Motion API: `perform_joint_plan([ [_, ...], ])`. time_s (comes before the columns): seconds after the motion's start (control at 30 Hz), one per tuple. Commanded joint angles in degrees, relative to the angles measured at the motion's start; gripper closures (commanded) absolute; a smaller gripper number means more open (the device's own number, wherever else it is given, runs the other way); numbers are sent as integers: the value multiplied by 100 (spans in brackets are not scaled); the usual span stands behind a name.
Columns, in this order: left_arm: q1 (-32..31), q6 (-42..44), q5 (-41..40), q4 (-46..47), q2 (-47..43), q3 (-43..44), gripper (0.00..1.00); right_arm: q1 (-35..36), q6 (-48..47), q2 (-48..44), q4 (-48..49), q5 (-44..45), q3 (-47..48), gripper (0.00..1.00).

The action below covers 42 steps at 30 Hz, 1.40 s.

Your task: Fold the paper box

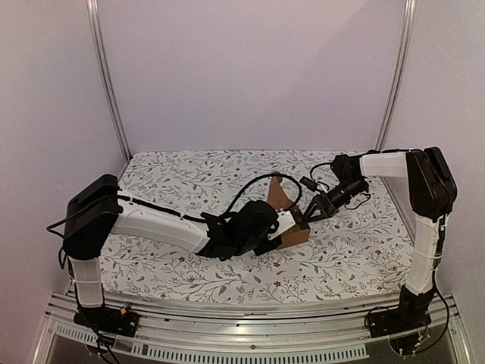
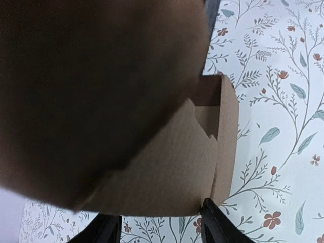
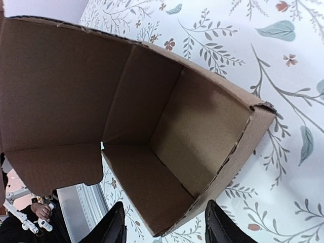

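One half-folded paper box point(image 3: 192, 116) (grip unclear)

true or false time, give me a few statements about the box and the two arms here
1. The paper box lies as a flat sheet. False: its walls are up, and one side is open.
2. It sits on a floral cloth. True.
3. Something is stored inside the box. False: the right wrist view shows it empty.
4. The left gripper and the right gripper are both at the box, coming from opposite sides. True.
5. One flap stands up above the rest of the box. True.
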Motion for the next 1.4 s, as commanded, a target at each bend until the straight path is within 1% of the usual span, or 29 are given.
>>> perform_joint_plan([
  [0.0,-89,61,83,34,83,-50,46,-328,-299,-496,-368,165,305,47],
  [0.1,-81,40,51,36,122,40,46,-395,-302,-504,-319,288,455,47],
  [0.27,-81,-69,-211,14,186,197,40,-366,216,-117,9,196,450,48],
  [0.37,-85,-170,-328,9,138,191,37,-302,263,37,9,38,291,48],
  [0.5,-81,-329,-324,0,-51,111,34,-124,96,-32,-17,-244,-67,48],
  [0.7,-81,-580,-339,-97,-306,-68,33,144,10,-38,-105,-509,-298,49],
  [0.87,-76,-785,-275,-97,-771,-524,33,502,23,43,-110,-567,-309,49],
  [1.1,165,-585,-146,-81,-1090,-891,37,1056,117,264,-98,-724,-127,49],
  [1.2,321,-451,-5,-127,-1146,-929,38,1027,44,168,-419,-646,-120,49],
  [1.37,479,-248,154,-74,-1116,-905,41,511,-914,-428,-1437,-169,27,48],
])
